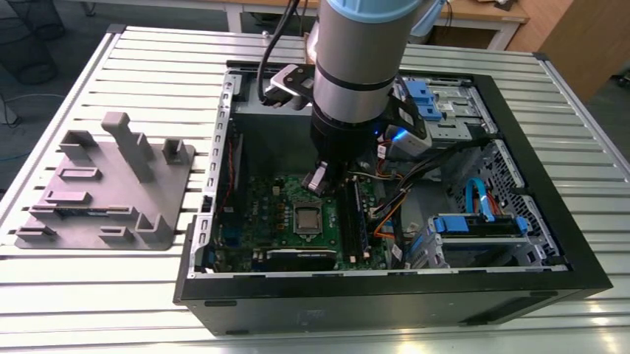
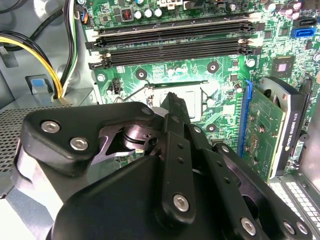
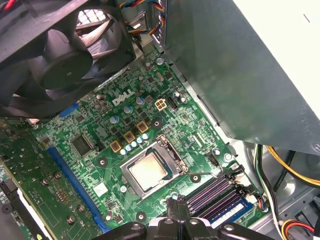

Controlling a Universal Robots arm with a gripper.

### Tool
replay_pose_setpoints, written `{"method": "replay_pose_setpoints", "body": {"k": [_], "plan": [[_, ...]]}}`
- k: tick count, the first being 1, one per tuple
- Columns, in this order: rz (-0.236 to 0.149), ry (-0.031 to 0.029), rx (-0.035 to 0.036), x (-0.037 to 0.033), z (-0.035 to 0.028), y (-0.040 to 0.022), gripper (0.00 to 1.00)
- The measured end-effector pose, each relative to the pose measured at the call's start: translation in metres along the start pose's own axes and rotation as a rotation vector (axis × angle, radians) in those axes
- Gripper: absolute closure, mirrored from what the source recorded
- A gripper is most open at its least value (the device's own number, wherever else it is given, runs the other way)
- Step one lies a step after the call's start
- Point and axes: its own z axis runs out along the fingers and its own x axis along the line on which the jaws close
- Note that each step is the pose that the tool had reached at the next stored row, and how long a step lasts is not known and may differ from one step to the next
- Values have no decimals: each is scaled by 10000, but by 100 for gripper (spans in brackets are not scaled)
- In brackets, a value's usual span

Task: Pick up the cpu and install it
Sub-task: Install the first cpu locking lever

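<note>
The cpu lies flat in the socket on the green motherboard, its silvery top bare and the metal socket frame around it. My gripper hangs inside the open computer case, just above the board and a little beyond the socket toward the memory slots. Its dark fingers stand close together with nothing between them. In the second wrist view the gripper body hides most of the socket.
A grey plastic tray with upright posts stands on the slatted table at the exterior view's left. Inside the case are a black fan, memory slots, an expansion card, loose cables and blue drive bays.
</note>
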Motion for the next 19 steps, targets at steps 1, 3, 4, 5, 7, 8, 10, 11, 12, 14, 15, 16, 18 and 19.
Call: {"method": "replay_pose_setpoints", "body": {"k": [1, 3, 4, 5, 7, 8, 10, 11, 12, 14, 15, 16, 18, 19], "plan": [[0, 0, 0, 0, 0, 0, 89], [0, 0, 0, 9, 0, -7, 89], [0, 0, 0, 9, 0, -7, 89], [1, 0, 0, 12, 0, -9, 89], [0, 0, 0, 15, 0, -11, 89], [0, 0, 0, 16, 0, -11, 89], [0, 0, 0, 16, 0, -12, 89], [0, 0, 0, 16, 0, -12, 89], [0, 0, 0, 16, 0, -12, 89], [0, 0, 0, 17, 0, -12, 89], [0, 0, 0, 17, 0, -12, 89], [0, 0, 0, 17, 0, -13, 89], [0, 0, 0, 46, -1, -33, 89], [0, 0, 0, 54, -1, -39, 89]]}}
